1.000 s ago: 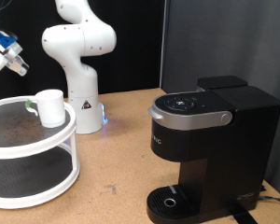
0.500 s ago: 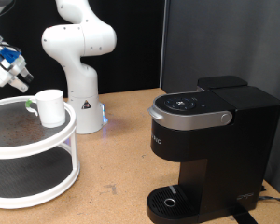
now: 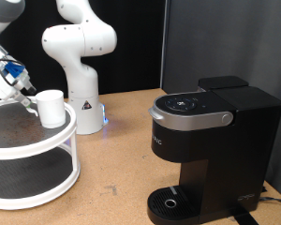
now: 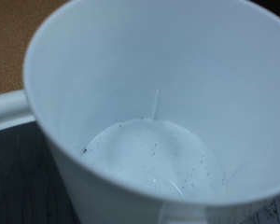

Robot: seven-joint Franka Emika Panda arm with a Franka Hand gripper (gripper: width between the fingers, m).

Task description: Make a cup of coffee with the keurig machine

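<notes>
White mug (image 3: 51,108): upright on top tier of the two-tier round stand (image 3: 33,155), at the exterior view's left; interior empty (dark specks on the bottom).

Gripper (image 3: 28,96): just beside the mug; finger spacing cannot be told.

Keurig machine (image 3: 211,150): lower right, well apart, lid down, drip tray (image 3: 170,202) bare.

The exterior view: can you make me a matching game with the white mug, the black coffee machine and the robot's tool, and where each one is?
Things:
1. white mug
2. coffee machine
3. tool

Places:
a. at the exterior view's right, on the wooden table
b. at the exterior view's left edge, beside the mug
c. on the top shelf of the round white stand

Pairs: 1-c, 2-a, 3-b
</notes>
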